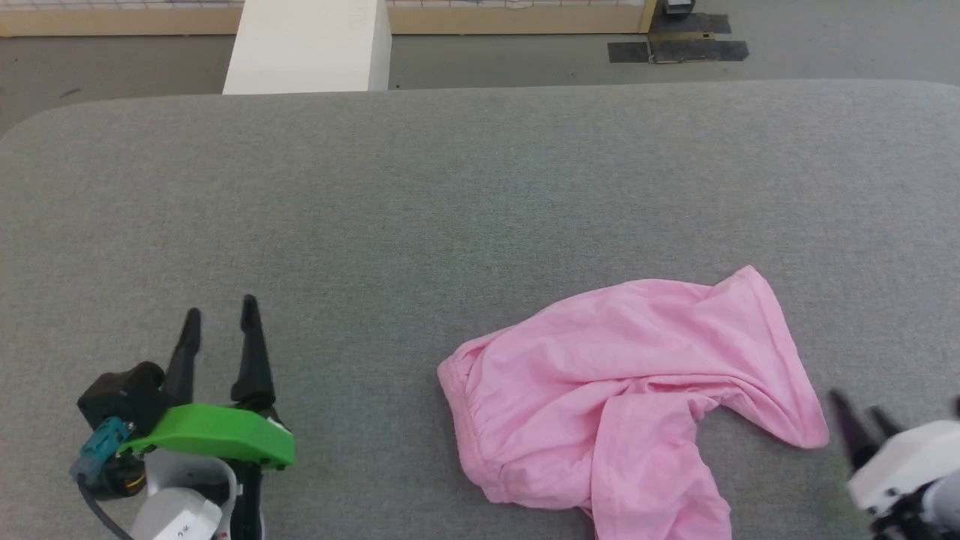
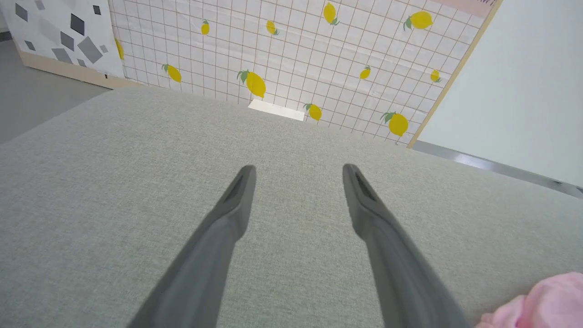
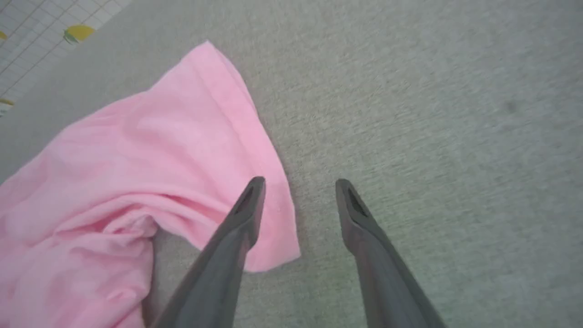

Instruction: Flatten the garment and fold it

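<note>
Your right fingers stood parted with nothing between them. One hung over the free corner of the garment and the other over bare worktop; you could not tell from the wrist view whether the tip touched the cloth. Your left fingers were spread wide too, empty, over bare worktop well off toward the garment's 9 o'clock.

The garment lay rumpled at about 5 o'clock on the worktop in the head view. One leg ran up to a point at 1 o'clock, another was tucked under toward 6 o'clock, and the gathered edge bunched at 9 o'clock.

It looked thin, light and limp, so you should have expected it to sag and stretch rather than hold a shape, and to cling a little to the woven worktop cover when dragged. The hemmed corner at 4 o'clock, just beside your right fingers, seemed the natural pinch there. The thicker gathered edge at 9 o'clock probably offered your left fingers the surer grip. A shallow pinch risked catching a single layer.
</note>
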Robot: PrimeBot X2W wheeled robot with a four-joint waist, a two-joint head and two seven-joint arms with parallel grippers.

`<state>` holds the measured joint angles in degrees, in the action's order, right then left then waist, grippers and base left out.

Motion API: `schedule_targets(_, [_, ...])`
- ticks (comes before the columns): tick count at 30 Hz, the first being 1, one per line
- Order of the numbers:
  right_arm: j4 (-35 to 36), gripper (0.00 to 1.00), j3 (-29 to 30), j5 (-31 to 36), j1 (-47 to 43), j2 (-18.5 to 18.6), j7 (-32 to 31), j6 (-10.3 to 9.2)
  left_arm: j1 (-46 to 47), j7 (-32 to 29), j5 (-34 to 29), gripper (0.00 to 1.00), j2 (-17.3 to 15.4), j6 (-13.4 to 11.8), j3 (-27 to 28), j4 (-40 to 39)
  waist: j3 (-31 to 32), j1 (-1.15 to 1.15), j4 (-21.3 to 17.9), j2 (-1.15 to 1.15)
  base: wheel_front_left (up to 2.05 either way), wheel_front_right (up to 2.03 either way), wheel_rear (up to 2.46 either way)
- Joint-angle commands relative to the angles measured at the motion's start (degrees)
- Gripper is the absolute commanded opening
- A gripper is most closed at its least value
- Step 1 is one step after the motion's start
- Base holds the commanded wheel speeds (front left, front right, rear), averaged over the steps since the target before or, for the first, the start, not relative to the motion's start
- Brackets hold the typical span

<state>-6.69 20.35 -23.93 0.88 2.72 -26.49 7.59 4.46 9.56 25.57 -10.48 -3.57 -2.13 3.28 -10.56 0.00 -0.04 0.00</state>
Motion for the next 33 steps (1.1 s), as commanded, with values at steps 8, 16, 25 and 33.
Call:
schedule_targets(8, [0.6,1.00,6.3,2.5,2.8,0.2,6.8,-0.10,2.5,-20.0,6.0,1.00,0.3,4.9,-9.1,-3.8,0.5,0.00,0.2,0.00,0.00,0.00,0.00])
schedule_targets(16, [-0.9,1.00,2.9,1.5,4.3,0.2,7.7,-0.10,3.0,-37.6,8.5,1.00,0.7,6.1,-18.1,-2.2,-0.7,0.00,-1.2,0.00,0.00,0.00,0.00])
schedule_targets(25, [-2.7,1.00,1.8,1.3,4.8,0.2,10.0,-0.10,3.4,-37.1,10.6,0.00,1.8,6.9,-18.2,-2.5,-1.7,0.00,-1.8,0.00,0.00,0.00,0.00])
schedule_targets(33, [-3.4,1.00,0.7,1.5,5.5,0.2,10.7,-0.10,10.9,-27.9,7.2,0.00,-0.1,4.5,-11.3,-2.6,-1.1,0.00,-1.4,0.00,0.00,0.00,0.00])
